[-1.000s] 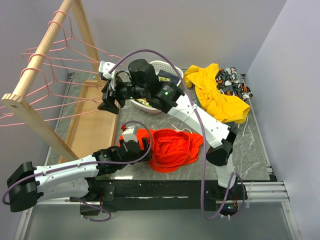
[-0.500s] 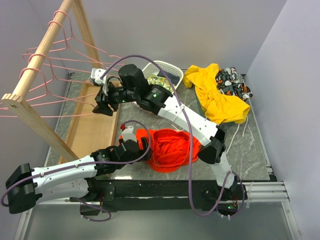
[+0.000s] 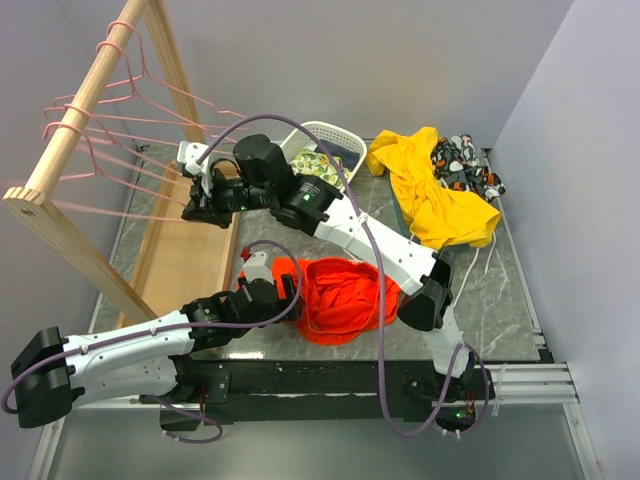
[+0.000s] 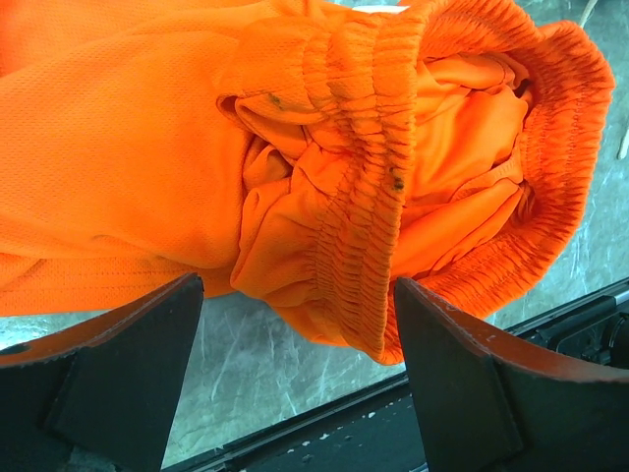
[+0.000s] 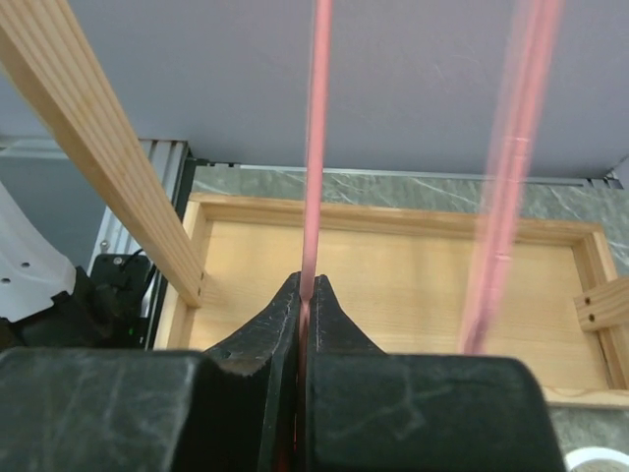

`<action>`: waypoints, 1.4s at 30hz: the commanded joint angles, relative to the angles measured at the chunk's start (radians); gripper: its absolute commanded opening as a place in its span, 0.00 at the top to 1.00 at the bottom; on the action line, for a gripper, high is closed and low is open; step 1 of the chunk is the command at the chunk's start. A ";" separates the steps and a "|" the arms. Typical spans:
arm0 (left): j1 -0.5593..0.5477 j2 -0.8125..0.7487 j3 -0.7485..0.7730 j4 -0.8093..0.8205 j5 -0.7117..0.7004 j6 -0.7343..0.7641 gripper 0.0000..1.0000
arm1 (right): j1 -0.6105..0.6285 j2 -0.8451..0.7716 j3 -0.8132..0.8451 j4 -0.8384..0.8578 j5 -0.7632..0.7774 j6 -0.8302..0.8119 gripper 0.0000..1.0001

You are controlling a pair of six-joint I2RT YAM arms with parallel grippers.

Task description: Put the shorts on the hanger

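The orange-red shorts (image 3: 345, 295) lie bunched on the table near the front edge, the gathered waistband (image 4: 369, 197) turned up toward the left wrist camera. My left gripper (image 3: 285, 285) is at their left end, open; its jaws (image 4: 297, 295) straddle the waistband's lowest fold without pinching it. Several pink hangers hang from the wooden rail at the left. My right gripper (image 3: 195, 208) has reached over to them and is shut on one hanger's (image 3: 150, 182) thin wire. In the right wrist view that wire (image 5: 316, 147) rises straight out of the closed tips (image 5: 308, 285).
The wooden rack's rail (image 3: 90, 95) slants across the left, with its box base (image 3: 185, 260) below. A second hanger wire (image 5: 506, 177) is blurred just right of the held one. A white basket (image 3: 325, 145), a yellow garment (image 3: 430, 190) and a patterned cloth (image 3: 465, 165) lie at the back.
My right arm stretched further left to the rack and its jaws closed on a hanger wire. The hangers shifted on the rail. The left arm barely moved.
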 commanded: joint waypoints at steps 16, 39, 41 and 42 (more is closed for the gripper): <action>0.015 -0.020 0.031 0.008 -0.002 0.002 0.17 | 0.021 -0.280 -0.190 0.138 0.051 0.009 1.00; 0.030 0.006 0.049 0.053 0.001 0.006 0.15 | 0.023 -0.849 -0.794 0.147 0.209 0.115 1.00; 0.032 0.012 0.052 0.054 -0.003 0.000 0.16 | 0.020 -0.925 -0.829 0.135 0.232 0.132 1.00; 0.032 0.013 0.052 0.054 -0.003 -0.001 0.16 | 0.021 -0.953 -0.869 0.134 0.258 0.152 1.00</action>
